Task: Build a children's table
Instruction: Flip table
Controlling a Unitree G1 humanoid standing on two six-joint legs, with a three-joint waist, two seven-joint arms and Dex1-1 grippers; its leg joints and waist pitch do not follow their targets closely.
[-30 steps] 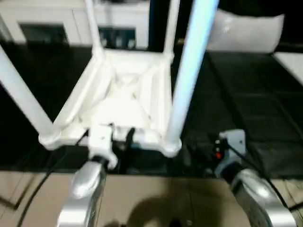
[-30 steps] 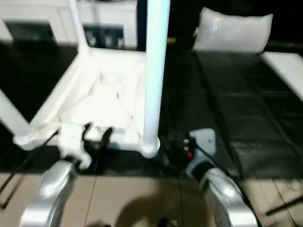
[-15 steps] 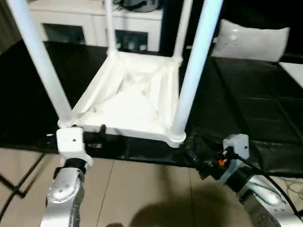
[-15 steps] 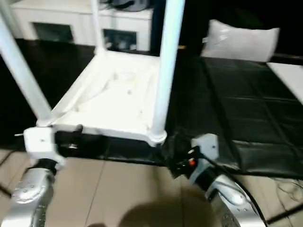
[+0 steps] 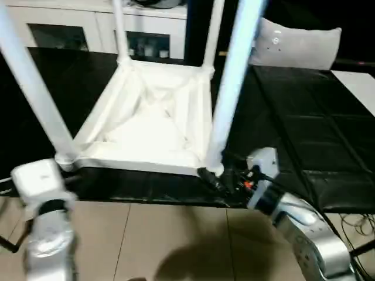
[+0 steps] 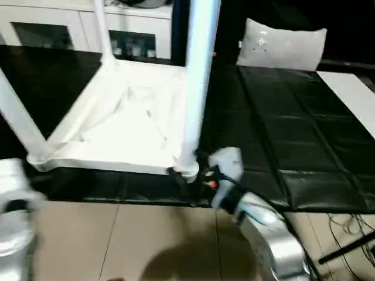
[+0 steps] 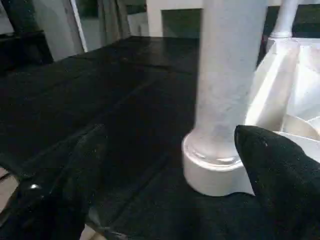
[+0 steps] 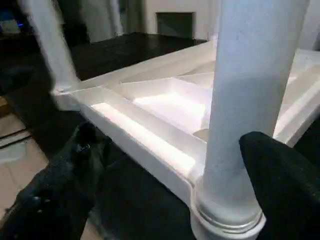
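On the black mat [image 5: 304, 140], the children's table [image 5: 152, 120] lies inverted, legs skyward; both hands spread.

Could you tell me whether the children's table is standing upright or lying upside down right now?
Upside down. The children's table lies top-down on the black mat, ribbed underside showing, all four legs pointing up.

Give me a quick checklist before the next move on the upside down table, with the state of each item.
1. Children's table lies top down on the black mat: ok.
2. Four legs stand up from the corner sockets: ok.
3. Near right leg seated in its socket: looks ok; tightness cannot tell.
4. Right claw open, fingers either side of that leg's base: ok.
5. Left claw open near the near left leg, not gripping: ok.
6. Table's near edge sits close to the mat's edge: cannot tell if it is stable.
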